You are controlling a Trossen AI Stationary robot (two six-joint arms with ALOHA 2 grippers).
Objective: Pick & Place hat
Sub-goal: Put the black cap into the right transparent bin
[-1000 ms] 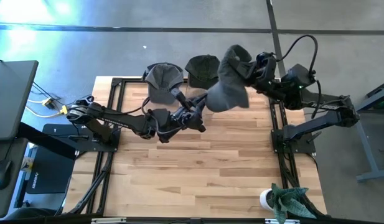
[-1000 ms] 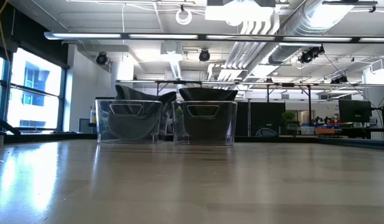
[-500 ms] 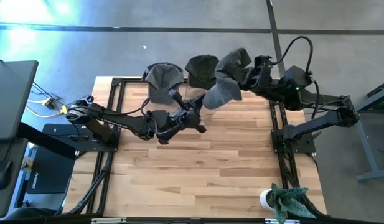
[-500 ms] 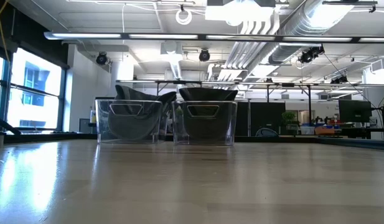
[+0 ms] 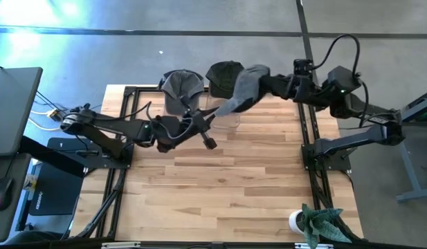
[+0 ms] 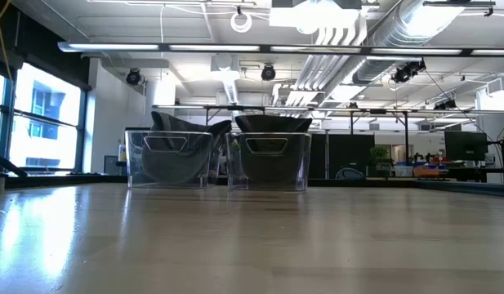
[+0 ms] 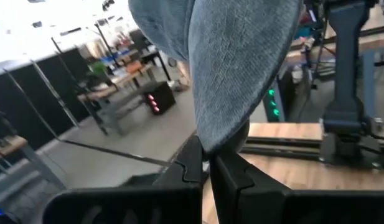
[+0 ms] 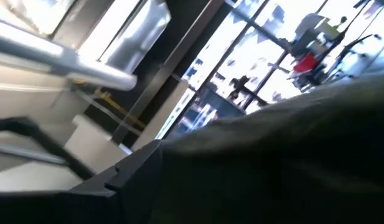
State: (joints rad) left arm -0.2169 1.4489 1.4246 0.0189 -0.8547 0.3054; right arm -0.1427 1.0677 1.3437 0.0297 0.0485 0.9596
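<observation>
A grey hat is stretched in the air between my two grippers, over the table's far middle. My left gripper is shut on its lower end. My right gripper is at its upper end, toward the far right. In the left wrist view the hat rises above my shut fingers. It fills the lower right of the right wrist view. Two clear bins stand at the far edge, each with a dark hat inside. The held hat and both grippers are out of the low view. My left gripper pinches the hat's lower edge between its two fingertips. The cloth rises from the pinch, drawn out toward the other gripper, clear of the table. My right gripper is opening at the hat's upper end, coming level from the table's right side. The hat itself hides the place of contact.
A green plant in a white pot sits at the near right corner. A dark monitor stands off the table's left. Bare wooden tabletop spreads across the middle and near side.
My right gripper has drawn back toward the table's right edge and turned, and my left gripper has moved toward the left edge. The hat, bunched and hanging under the right gripper before, is now drawn out long and narrow between the two.
</observation>
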